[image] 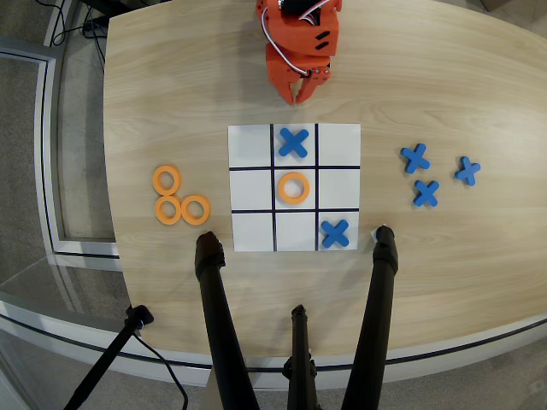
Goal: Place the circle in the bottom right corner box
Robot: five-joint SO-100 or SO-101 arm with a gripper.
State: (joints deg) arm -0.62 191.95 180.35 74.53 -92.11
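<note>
In the overhead view my orange gripper (299, 94) hangs over the bare table just beyond the top edge of the white 3x3 grid sheet (252, 188). Its jaws look shut and empty. Three loose orange rings lie left of the sheet: one (167, 179) above a touching pair (168, 209) (196, 209). Another orange ring (293, 187) lies in the centre cell. The view's bottom right corner cell (349, 218) holds a blue X (335, 232). The top left (250, 145), top right (339, 145) and bottom left (252, 231) corner cells are blank.
A blue X (293, 143) lies in the top middle cell. Three loose blue X pieces (426, 193) lie right of the sheet. Black tripod legs (212, 290) (382, 282) rise from the table's near edge and overlap the view below the sheet.
</note>
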